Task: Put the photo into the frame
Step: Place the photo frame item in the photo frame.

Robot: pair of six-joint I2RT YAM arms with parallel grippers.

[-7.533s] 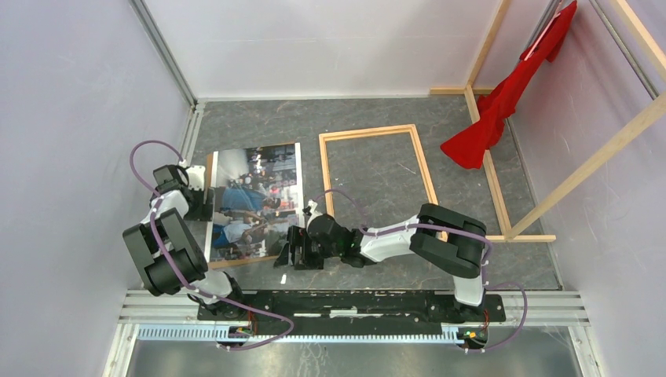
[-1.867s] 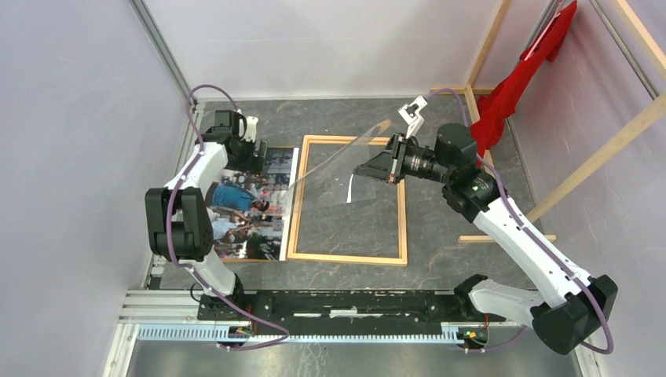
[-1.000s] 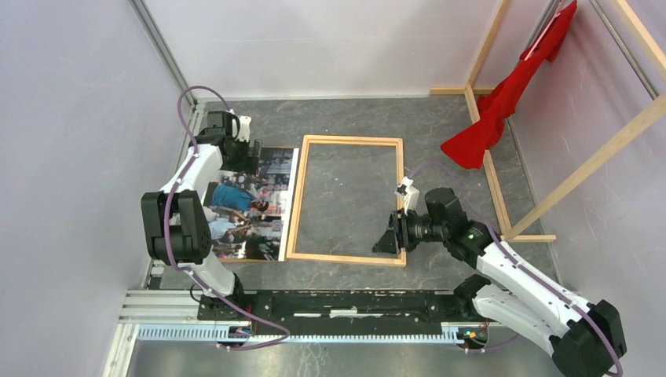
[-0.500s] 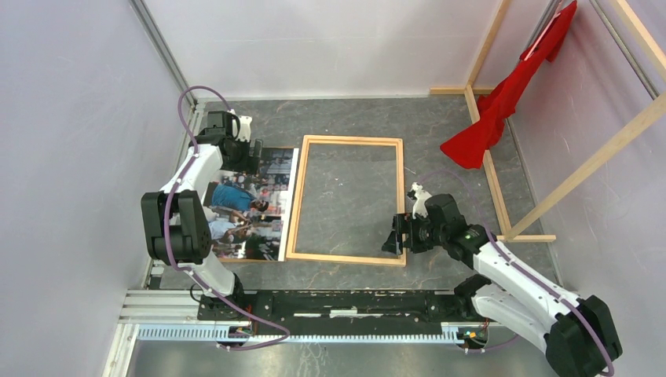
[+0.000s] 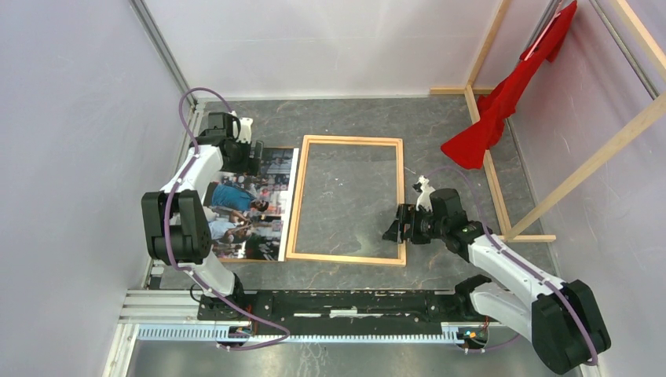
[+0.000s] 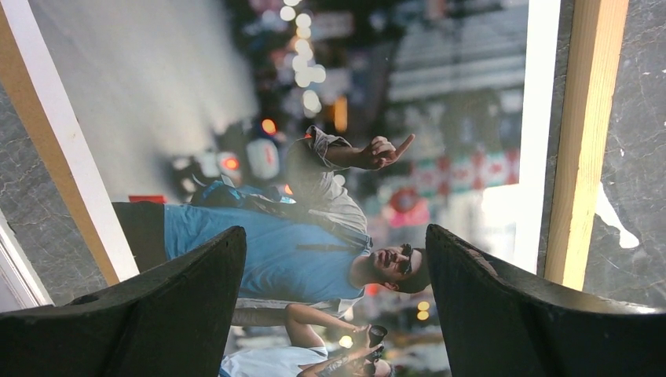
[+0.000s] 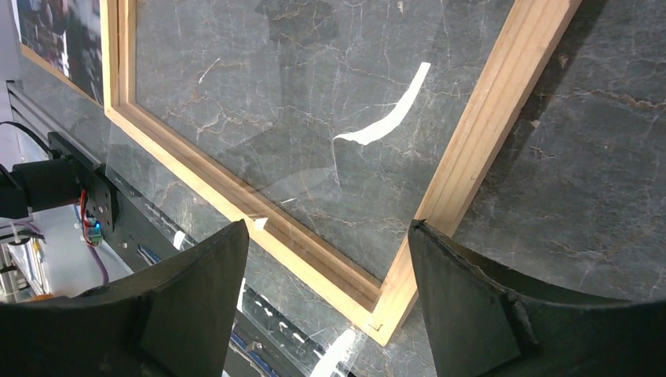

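Counted: one photo, face up on a brown backing board, flat on the dark marbled surface. Not yet in the frame. Just right of it, long edges nearly touching: one frame of light wood, also flat, clear pane across its opening (white streak showing on it). Two grippers. Left gripper above the photo's far end, jaws wide, gripping nothing. Right gripper low over the frame's near right corner, jaws wide too, nothing between them. Farther right: one wooden rack, one red cloth hanging from it.
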